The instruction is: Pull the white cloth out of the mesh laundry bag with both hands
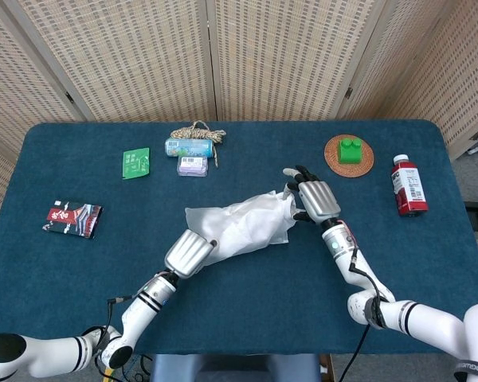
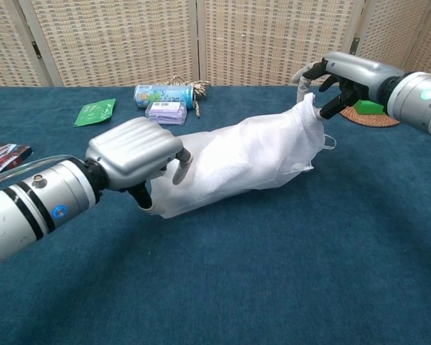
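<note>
The left robot hand (image 2: pixel 133 154) pinches the near end of the mesh laundry bag (image 2: pixel 237 162), fingers curled into its fabric. The right robot hand (image 2: pixel 337 75) grips the bag's far end, lifting it off the blue desk (image 2: pixel 287 273). The white cloth shows only dimly through the mesh. Beyond the bag lie a can (image 1: pixel 188 147) and rope (image 1: pixel 197 131); right of it, a red bottle (image 1: pixel 408 185).
</note>
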